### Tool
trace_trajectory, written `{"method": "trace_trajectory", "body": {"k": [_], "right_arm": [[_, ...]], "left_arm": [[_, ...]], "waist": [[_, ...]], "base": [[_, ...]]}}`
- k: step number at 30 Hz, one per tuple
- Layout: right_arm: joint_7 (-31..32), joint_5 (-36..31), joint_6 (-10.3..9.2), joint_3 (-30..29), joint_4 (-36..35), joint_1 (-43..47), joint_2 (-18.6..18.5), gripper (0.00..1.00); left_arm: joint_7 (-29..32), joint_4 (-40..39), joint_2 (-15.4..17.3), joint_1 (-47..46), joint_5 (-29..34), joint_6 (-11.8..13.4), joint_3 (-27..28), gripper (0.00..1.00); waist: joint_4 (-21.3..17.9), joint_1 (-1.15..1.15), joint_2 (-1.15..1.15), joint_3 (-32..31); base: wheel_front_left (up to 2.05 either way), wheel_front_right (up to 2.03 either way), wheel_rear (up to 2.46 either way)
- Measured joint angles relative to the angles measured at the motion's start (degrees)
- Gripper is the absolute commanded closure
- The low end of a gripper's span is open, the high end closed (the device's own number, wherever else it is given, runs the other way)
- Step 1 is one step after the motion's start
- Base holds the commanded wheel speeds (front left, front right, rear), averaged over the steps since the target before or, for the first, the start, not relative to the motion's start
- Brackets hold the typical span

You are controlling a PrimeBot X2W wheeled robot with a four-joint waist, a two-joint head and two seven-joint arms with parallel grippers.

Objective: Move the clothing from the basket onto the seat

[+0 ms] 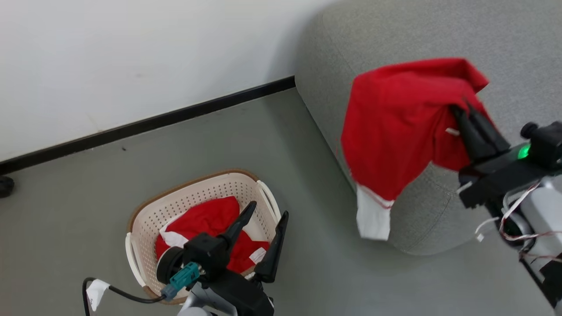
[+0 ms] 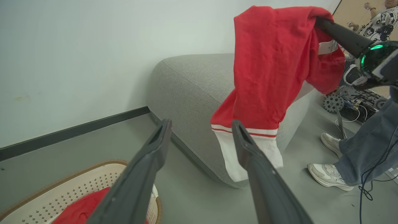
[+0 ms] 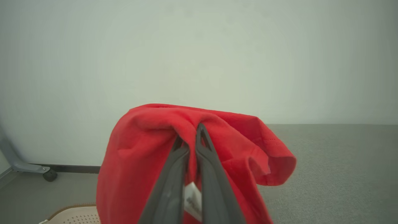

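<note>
Red fabric is pinched between the two dark fingers of the right claw (image 1: 463, 112), which are pressed together on a fold beside a small white sewn label (image 3: 192, 199). This bright red soft garment (image 1: 395, 123) hangs in the air from that grip. Its white cuff (image 1: 373, 217) with thin red stripes dangles lowest, in front of the rounded corner of the large grey fabric-upholstered seat (image 1: 439, 35); whether cloth and cushion touch cannot be told.

At the lower left of the head view, the left claw (image 1: 268, 210) is spread wide and holds nothing, hovering over the cream-white oval plastic basket (image 1: 197, 195) with perforated sides and a brown rim. A second red garment (image 1: 210, 219) lies bunched inside that basket. The basket stands on a grey floor (image 1: 219, 140), near a white wall (image 1: 131, 52) edged by a black skirting strip (image 1: 175, 115). In the left wrist view, a person's legs (image 2: 363, 146) in blue jeans, with white shoes (image 2: 329, 177), stand near the seat.
</note>
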Motion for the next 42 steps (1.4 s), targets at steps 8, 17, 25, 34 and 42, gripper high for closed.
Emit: {"method": "trace_trajectory", "body": {"k": [8, 17, 25, 34, 42], "right_arm": [[-0.01, 2.69, 0.05, -9.51, 2.25, -11.00, -3.76, 1.00], [-0.15, 5.25, 0.05, -17.75, 7.99, -19.31, -7.60, 1.00], [-0.43, 8.25, 0.05, -23.26, 14.40, -26.83, -8.15, 1.00], [-0.43, 8.25, 0.10, -25.93, 20.11, -32.06, -8.20, 1.00], [-0.43, 8.65, 0.65, -28.76, 25.37, -35.06, -8.02, 1.00]], "left_arm": [[2.56, -1.62, 1.34, -2.58, 1.09, -0.03, -0.87, 0.00], [4.36, -2.97, 2.19, -4.60, 1.52, -0.04, -0.93, 0.00], [6.39, -4.19, 4.99, -4.59, 2.69, 0.01, -0.23, 0.00], [8.26, -6.33, 9.27, -4.53, 3.38, 0.67, 1.89, 0.00], [10.44, -8.82, 12.87, -3.26, 4.04, 1.60, 3.25, 0.00]], "waist": [[0.35, 0.00, 0.00, 5.25], [1.58, 0.01, 0.00, 10.77], [2.79, 0.01, 0.00, 16.05], [3.10, 0.01, 0.01, 21.10], [1.19, 0.00, 0.00, 24.40]], "base": [[0.00, 0.00, 0.00], [0.00, 0.00, 0.00], [0.00, 0.00, 0.00], [0.00, 0.00, 0.00], [0.00, 0.00, 0.00]]}}
